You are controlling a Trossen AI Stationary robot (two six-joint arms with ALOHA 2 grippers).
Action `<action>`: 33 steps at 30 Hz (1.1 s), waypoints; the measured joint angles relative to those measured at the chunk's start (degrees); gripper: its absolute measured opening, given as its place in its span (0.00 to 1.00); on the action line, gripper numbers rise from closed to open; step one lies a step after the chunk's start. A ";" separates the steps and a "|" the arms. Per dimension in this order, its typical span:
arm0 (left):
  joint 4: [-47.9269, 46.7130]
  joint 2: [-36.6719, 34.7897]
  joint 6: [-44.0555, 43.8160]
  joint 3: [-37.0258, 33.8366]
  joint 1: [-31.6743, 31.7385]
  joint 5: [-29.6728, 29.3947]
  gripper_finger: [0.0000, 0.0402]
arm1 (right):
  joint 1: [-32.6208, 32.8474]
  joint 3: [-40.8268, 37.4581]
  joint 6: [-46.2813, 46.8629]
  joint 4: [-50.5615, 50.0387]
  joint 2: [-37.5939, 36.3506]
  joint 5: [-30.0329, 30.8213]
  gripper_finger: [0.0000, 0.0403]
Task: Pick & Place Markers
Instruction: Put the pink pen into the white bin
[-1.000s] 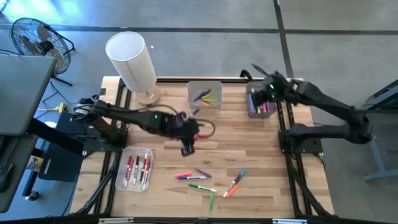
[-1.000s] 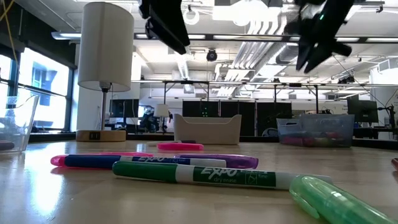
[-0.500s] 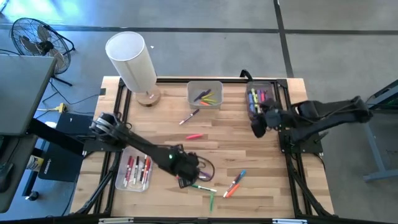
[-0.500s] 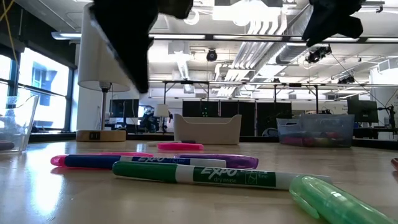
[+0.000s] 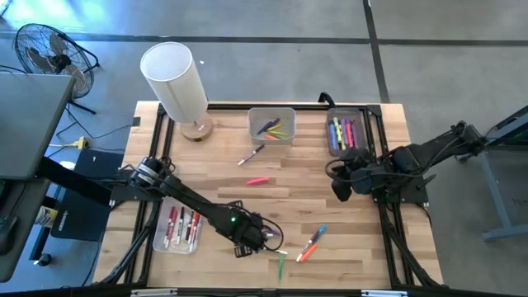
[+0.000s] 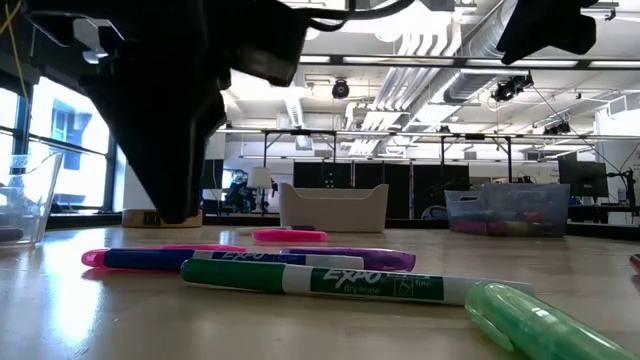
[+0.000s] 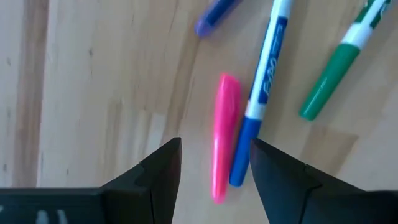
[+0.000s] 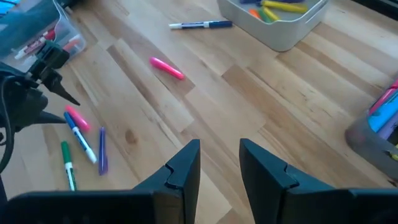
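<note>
1. Step in hand: reaching for a pen. The left claw (image 5: 245,247) is low over the loose markers (image 5: 285,243) near the front of the worktop (image 5: 305,190). In the left wrist view its two fingers (image 7: 158,171) stand apart w/ nothing held, and the pink marker (image 7: 222,134) lies right between them. A blue-and-white marker (image 7: 261,93) touches the pink one along its side. A green marker (image 7: 339,78) and a purple marker (image 7: 214,15) lie near.

2. Next move, my guess: go down a bit more, then close on the pink one only. The blue one is so close it may get pinched or rolled too, so the claw should stay on the pink pen's free side.

3. The right claw (image 5: 341,186) waits above the right side of the worktop, fingers (image 8: 183,168) apart, empty.

4. Where the other markers are: some in the grey bin (image 5: 272,125) at the back, some in the clear bin (image 5: 346,132) at the back right, some in the clear bin (image 5: 177,224) at the front left. One more pink marker (image 5: 257,180) and a blue-tipped pen (image 5: 252,154) lie alone mid-worktop.

5. Writing: in the low view the green marker (image 6: 320,279) says "EXPO", w/ small words under it that look like "dry erase". The blue pen in the left wrist view has print too, too blurry to read.
</note>
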 joint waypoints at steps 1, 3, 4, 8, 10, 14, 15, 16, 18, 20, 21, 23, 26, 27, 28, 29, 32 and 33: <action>0.38 0.00 0.41 0.00 0.00 -0.64 0.46 | 0.32 0.00 0.12 0.00 0.22 0.00 0.25; 1.21 0.00 0.71 0.00 0.00 -1.78 0.46 | 0.83 0.00 0.99 -0.01 0.38 0.16 0.25; 1.24 0.00 0.77 0.00 0.00 -2.42 0.46 | 1.08 0.00 1.38 0.00 0.38 0.48 0.25; 1.24 -0.02 0.85 0.00 0.02 -4.21 0.46 | 1.78 0.00 1.92 0.00 0.27 1.90 0.25; 1.75 0.59 0.91 0.00 0.21 -4.30 0.46 | 1.85 0.00 1.92 0.00 0.30 1.94 0.25; 2.30 2.05 1.77 -0.18 0.79 -2.41 0.46 | 1.85 0.00 1.92 0.19 0.30 1.95 0.25; 3.02 2.05 1.59 -0.14 0.85 -2.01 0.46 | 1.85 0.00 1.92 0.26 0.30 1.94 0.25; 4.08 2.35 1.20 0.06 1.07 -1.58 0.46 | 1.85 0.00 1.92 0.26 0.30 1.93 0.25; 4.63 2.73 0.79 -0.03 1.44 -1.56 0.46 | 1.83 0.00 1.92 0.31 0.30 1.83 0.25; 4.99 2.73 0.67 -0.15 1.51 -1.70 0.46 | 1.83 0.00 1.92 0.39 0.30 1.79 0.25; 5.39 2.73 0.68 -0.06 1.56 -1.86 0.46 | 1.83 0.00 1.92 0.42 0.30 1.77 0.25; 5.00 2.73 0.84 -0.03 1.95 -2.16 0.46 | 1.83 0.00 1.89 0.42 0.30 1.77 0.25; 4.92 2.73 0.87 -0.03 1.92 -2.20 0.46 | 1.83 -0.02 1.66 0.42 0.30 1.72 0.25; 4.89 2.73 1.05 -0.03 1.92 -2.24 0.46 | 1.83 -0.02 1.63 0.43 0.30 1.72 0.25; 4.73 2.73 1.34 -0.03 1.92 -2.29 0.46 | 1.83 -0.02 1.61 0.42 0.30 1.72 0.25; 4.58 2.73 1.71 -0.03 1.92 -2.29 0.46 | 1.83 -0.02 1.56 0.43 0.30 1.72 0.25; 3.50 3.18 1.75 0.00 1.97 -2.34 0.46 | 1.83 -0.02 1.49 0.43 0.30 1.72 0.25; 3.36 3.74 1.75 0.00 2.26 -2.33 0.45 | 1.83 -0.02 1.46 0.42 0.30 1.77 0.25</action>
